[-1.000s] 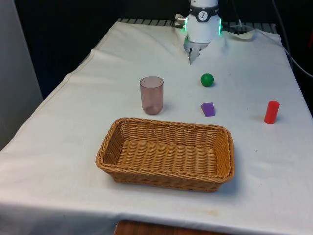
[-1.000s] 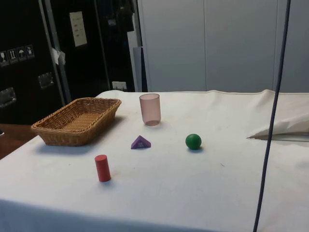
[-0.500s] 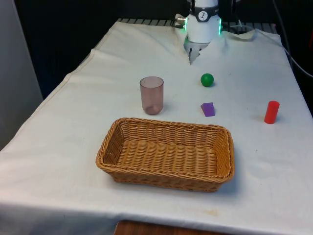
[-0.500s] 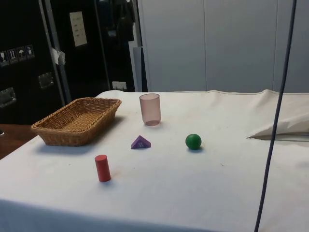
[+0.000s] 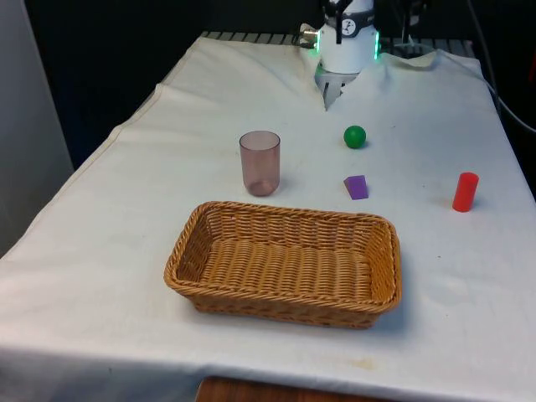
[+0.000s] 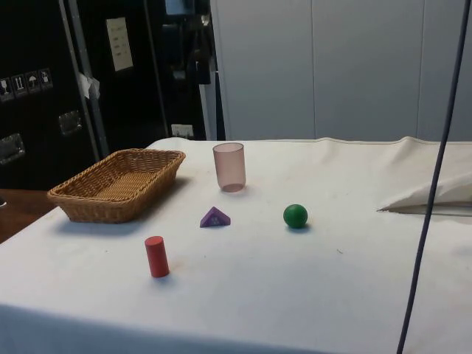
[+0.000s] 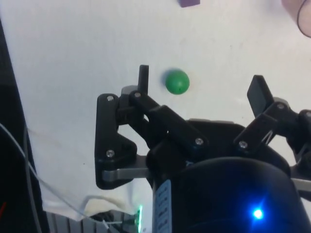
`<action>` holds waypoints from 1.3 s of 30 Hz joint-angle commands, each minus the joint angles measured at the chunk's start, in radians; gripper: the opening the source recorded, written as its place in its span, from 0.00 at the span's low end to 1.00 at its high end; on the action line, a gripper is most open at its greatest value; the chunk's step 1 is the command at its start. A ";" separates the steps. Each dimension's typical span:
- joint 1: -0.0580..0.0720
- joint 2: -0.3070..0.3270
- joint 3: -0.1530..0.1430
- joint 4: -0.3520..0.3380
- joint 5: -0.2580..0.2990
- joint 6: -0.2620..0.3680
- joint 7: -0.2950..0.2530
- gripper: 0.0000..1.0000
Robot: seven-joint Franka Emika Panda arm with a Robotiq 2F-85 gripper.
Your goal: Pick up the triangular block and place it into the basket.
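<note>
Wrist view: black two-finger gripper (image 7: 201, 83) spread, empty, above white-clothed tabletop (image 5: 167, 167); purple triangular block (image 5: 356, 187) mid-tabletop; front view: woven wicker basket (image 5: 285, 262) near front edge.

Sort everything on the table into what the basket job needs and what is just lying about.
Needed for the job:
purple triangular block
wicker basket
hand, open, above the table near the ball

Just lying about:
green ball
red cylinder
pink cup

green ball (image 5: 354, 136) between gripper (image 5: 332, 90) and purple triangular block (image 5: 356, 187); open cloth around.
</note>
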 commanded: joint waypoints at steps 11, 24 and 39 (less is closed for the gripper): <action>0.003 0.028 0.029 -0.082 -0.005 0.142 0.041 1.00; 0.000 0.110 0.044 -0.090 0.000 0.237 0.058 1.00; 0.005 0.200 0.047 -0.143 -0.007 0.405 0.088 1.00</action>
